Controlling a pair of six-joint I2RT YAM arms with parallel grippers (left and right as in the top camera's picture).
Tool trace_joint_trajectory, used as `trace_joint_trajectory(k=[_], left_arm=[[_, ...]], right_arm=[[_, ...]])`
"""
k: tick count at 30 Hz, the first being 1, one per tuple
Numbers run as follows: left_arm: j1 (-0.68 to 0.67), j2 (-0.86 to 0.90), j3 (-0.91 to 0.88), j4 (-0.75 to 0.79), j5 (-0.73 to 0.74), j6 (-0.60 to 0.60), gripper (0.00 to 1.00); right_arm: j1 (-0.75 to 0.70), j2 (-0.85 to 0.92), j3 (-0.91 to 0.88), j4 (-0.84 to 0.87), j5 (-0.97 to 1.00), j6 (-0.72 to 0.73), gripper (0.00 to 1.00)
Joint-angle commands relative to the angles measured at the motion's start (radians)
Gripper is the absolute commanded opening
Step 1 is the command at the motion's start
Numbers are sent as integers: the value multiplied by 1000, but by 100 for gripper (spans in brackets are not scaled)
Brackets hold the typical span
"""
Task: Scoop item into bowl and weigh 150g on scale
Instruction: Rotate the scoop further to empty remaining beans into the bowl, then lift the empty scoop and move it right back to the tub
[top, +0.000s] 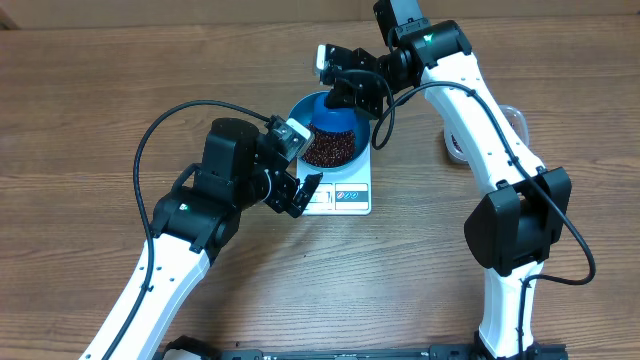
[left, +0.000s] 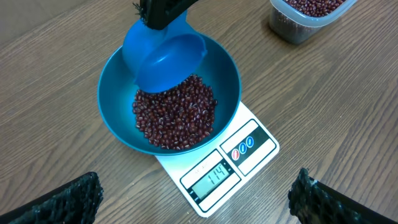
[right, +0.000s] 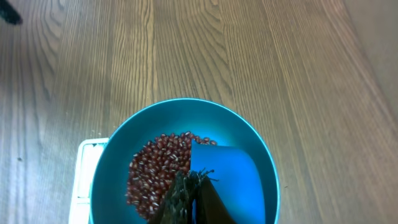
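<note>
The teal-blue bowl stands on the white scale, whose display reads 114. A heap of dark red-brown beans fills the bowl's bottom. My right gripper is shut on the handle of a small blue scoop, which is tipped mouth-down over the beans. Beside the scale's front-left corner, my left gripper is open with nothing in it and touches nothing.
A clear plastic tub of more beans sits to the right of the scale; in the overhead view it is mostly hidden behind the right arm. Bare wooden table spreads around the scale.
</note>
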Motion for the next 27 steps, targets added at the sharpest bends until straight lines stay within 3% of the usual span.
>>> trace_joint_trajectory(k=[1,17,27], left_arm=[[-1,3,24,1,1,-6,100],[-1,3,24,1,1,-6,99],[-1,3,24,1,1,-6,99]], right_arm=[[4,-29,35,0,-46,129,4],[-44,-133,35,78,-47,604,4],[-266,-200,35,139,-48,1120,4]])
